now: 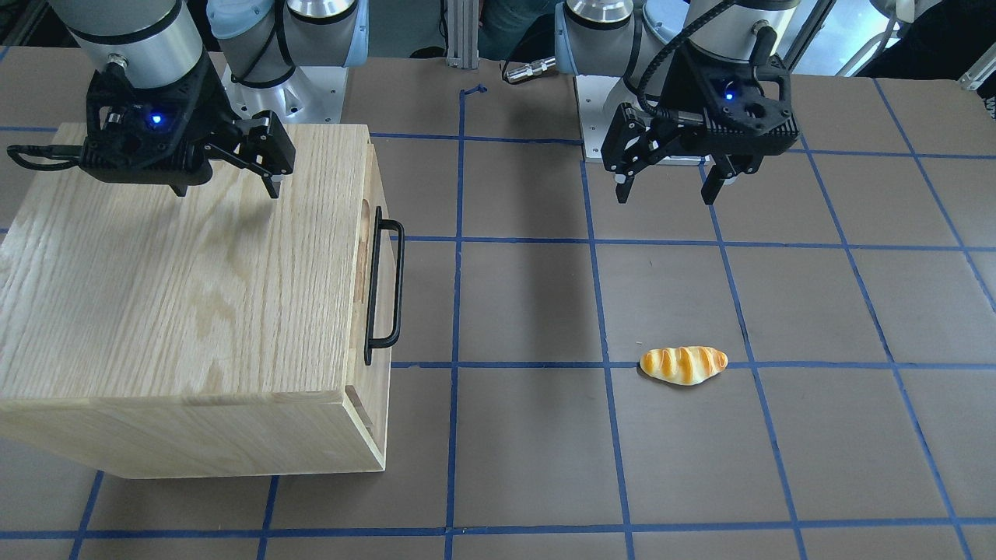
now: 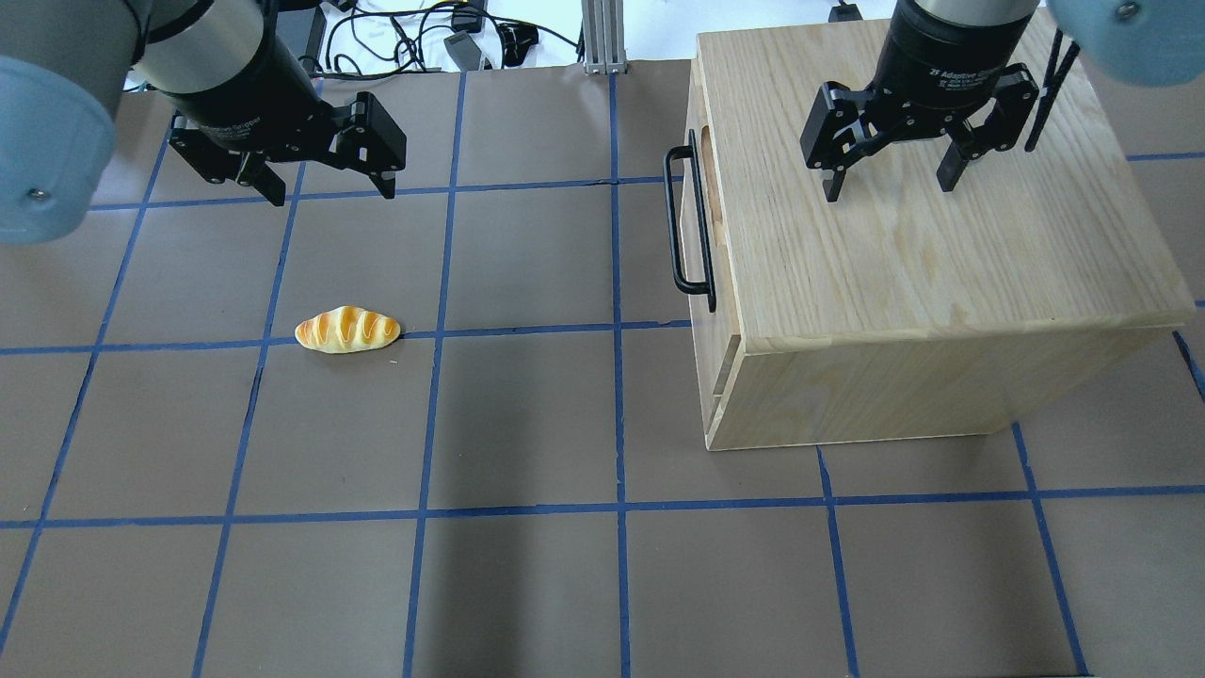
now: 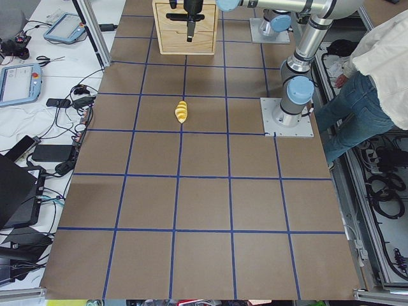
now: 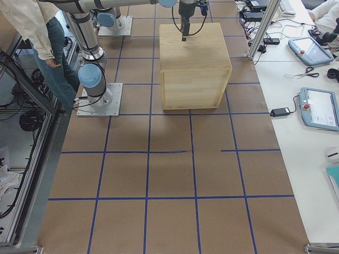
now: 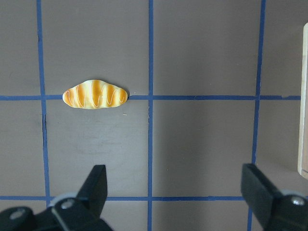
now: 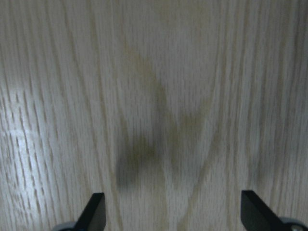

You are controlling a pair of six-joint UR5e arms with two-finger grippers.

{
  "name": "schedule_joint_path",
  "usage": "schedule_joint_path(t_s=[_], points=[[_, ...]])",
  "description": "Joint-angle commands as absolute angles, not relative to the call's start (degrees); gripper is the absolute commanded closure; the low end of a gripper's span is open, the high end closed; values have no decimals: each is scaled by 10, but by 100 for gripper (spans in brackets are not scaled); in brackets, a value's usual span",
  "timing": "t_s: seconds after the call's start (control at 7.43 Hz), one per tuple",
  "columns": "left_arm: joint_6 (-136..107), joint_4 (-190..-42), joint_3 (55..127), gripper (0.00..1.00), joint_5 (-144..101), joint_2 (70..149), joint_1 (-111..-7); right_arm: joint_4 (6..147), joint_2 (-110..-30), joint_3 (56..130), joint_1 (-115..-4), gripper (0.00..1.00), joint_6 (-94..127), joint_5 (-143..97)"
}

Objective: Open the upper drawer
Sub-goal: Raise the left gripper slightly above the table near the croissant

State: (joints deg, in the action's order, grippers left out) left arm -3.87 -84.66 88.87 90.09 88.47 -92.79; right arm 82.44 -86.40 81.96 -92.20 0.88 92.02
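upper drawer [image 2: 671, 217] closed, right gripper [image 2: 888, 188] spread above cabinet [image 2: 923, 264], left gripper [image 2: 332, 194] spread, well apart

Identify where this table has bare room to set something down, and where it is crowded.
Free: the table squares between the bread roll and the black bar handle, and the rows nearer the overhead camera. Crowded: the oak cabinet corner, right hand over its top.

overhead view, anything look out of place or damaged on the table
Nothing is damaged or spilled. The only odd item is a bread roll lying alone on the table, well apart from the oak cabinet. The upper drawer handle sits straight and the drawer looks shut.
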Motion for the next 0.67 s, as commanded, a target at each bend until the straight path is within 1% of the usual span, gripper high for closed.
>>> schedule_joint_path(t_s=[0.0,0.27,0.54], points=[[-39,-858,879,0,902,900,-930,824,-864,820,-922,0,9,920],[-66,-854,875,0,887,924,-960,824,-864,819,-922,0,9,920],[-160,-778,873,0,822,965,-999,824,-864,819,-922,0,9,920]])
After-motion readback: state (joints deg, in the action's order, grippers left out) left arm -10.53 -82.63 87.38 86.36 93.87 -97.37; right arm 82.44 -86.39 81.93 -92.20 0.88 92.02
